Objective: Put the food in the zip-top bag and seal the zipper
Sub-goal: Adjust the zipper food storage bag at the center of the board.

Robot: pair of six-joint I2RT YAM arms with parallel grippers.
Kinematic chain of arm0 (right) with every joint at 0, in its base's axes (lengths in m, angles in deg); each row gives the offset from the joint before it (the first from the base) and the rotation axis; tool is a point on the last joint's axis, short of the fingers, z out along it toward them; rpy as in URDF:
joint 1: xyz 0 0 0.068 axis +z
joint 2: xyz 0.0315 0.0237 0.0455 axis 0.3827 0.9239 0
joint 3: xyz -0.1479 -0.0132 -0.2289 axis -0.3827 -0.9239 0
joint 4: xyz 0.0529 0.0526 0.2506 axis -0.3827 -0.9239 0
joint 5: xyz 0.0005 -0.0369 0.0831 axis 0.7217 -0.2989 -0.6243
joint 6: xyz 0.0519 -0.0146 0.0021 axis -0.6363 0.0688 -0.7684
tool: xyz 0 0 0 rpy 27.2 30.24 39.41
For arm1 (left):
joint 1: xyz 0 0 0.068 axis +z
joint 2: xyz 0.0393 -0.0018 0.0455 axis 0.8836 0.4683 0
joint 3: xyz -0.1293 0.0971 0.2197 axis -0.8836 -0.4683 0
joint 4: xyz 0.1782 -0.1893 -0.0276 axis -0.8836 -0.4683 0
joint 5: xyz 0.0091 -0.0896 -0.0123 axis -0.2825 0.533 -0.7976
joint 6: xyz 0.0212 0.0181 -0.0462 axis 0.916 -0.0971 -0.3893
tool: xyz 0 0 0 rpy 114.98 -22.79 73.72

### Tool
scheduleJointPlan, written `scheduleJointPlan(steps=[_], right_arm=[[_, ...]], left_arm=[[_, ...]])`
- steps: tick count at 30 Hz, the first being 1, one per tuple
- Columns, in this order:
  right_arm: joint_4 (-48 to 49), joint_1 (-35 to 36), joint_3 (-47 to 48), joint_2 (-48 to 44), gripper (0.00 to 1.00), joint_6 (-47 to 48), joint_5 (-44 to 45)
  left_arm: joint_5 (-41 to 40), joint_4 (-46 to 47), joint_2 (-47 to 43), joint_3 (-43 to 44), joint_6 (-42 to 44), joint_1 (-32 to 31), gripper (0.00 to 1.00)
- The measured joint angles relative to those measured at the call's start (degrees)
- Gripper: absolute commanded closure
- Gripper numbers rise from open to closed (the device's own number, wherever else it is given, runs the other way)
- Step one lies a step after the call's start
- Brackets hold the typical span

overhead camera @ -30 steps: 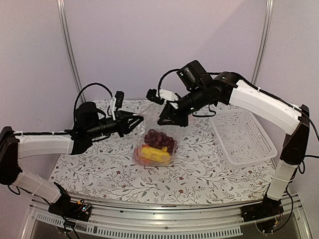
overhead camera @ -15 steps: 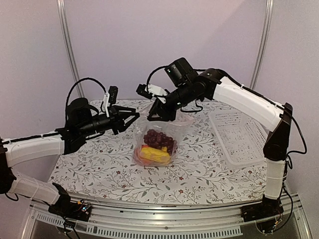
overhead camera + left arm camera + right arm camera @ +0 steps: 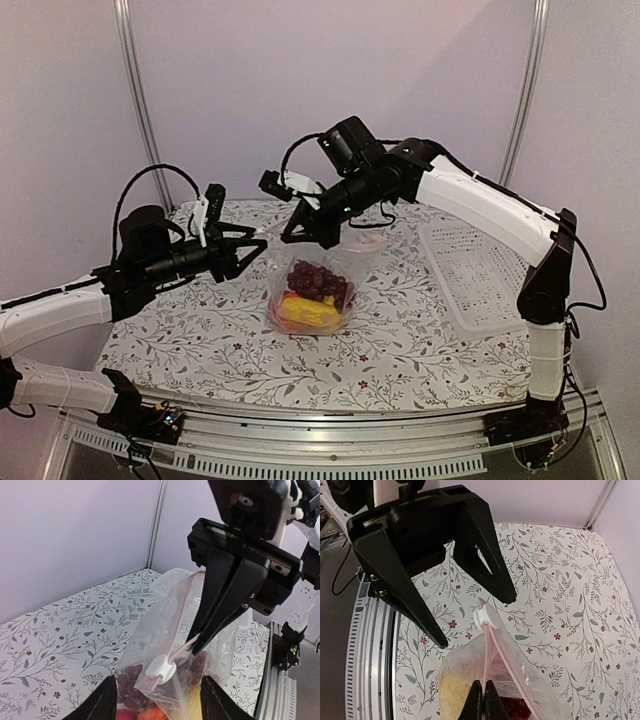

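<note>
The zip-top bag [image 3: 318, 285] stands on the table, its top held up. It holds the food: dark red grapes [image 3: 318, 278], a yellow piece [image 3: 305, 313] and some red and orange at the bottom. My right gripper [image 3: 293, 237] is shut on the pink zipper strip [image 3: 487, 655], a little behind the white slider [image 3: 486, 617]. My left gripper [image 3: 258, 248] is open and empty just left of the bag's top. In the left wrist view its fingers [image 3: 102, 702] flank the slider [image 3: 161, 668] without touching it. The right wrist view shows the left gripper [image 3: 475, 620] spread around the slider.
A white mesh basket [image 3: 490, 275] sits empty at the right of the floral tablecloth [image 3: 200, 330]. Purple walls with metal poles [image 3: 140, 100] close off the back.
My left arm has drawn back to the left, away from the bag. My right gripper has moved left.
</note>
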Motion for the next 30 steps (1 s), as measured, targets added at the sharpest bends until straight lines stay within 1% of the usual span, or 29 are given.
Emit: scheduleJointPlan(steps=[6,12,16,25,30], right_arm=[[0.37,0.09,-1.49,-1.36,1.00,0.79,-3.74],[1.86,0.02,-8.24,-6.99,1.00,2.16,-6.03],[2.23,-0.68,-9.99,-9.57,1.00,2.71,-7.61],[3.08,-2.56,-11.52,-10.93,1.00,2.91,-8.20],[3.72,-3.02,-11.67,-10.93,1.00,2.84,-7.93]], left_arm=[[1.33,1.40,0.76,-0.50,1.53,0.00,0.51],[4.74,4.83,3.87,-0.48,2.71,0.00,0.58],[6.45,6.75,4.68,-0.35,3.34,0.00,0.64],[9.25,11.74,6.62,1.33,3.15,0.00,0.65],[10.58,12.94,9.03,2.54,3.17,0.00,0.70]])
